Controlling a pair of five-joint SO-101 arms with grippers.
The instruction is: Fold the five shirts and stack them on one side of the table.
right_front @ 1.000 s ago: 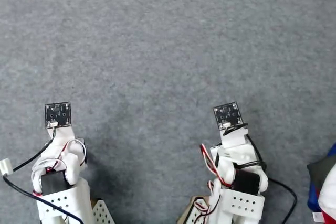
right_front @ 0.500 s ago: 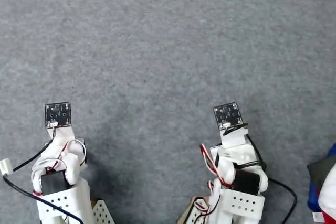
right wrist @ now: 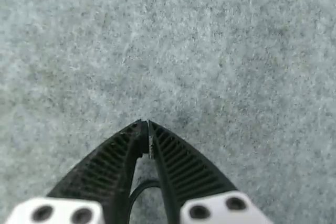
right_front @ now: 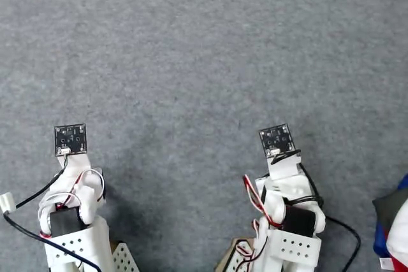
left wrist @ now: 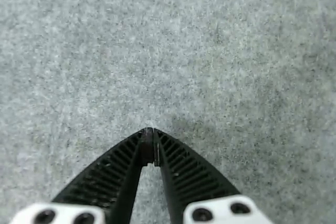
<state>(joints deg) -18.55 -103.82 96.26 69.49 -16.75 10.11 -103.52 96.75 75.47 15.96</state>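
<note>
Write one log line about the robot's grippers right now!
left gripper: shut, empty | right gripper: shut, empty | both over grey table | cloth pile: table edge

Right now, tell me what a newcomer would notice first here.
The wide grey felt table, with two white arms at its near edge. The left gripper and right gripper are both shut over bare felt. A pile of clothes peeks in at the table's right edge.

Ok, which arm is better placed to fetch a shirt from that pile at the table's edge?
Likely the right: the clothes pile lies beside the right arm, far from the left arm. Right pincer and left pincer are shut, empty.
</note>
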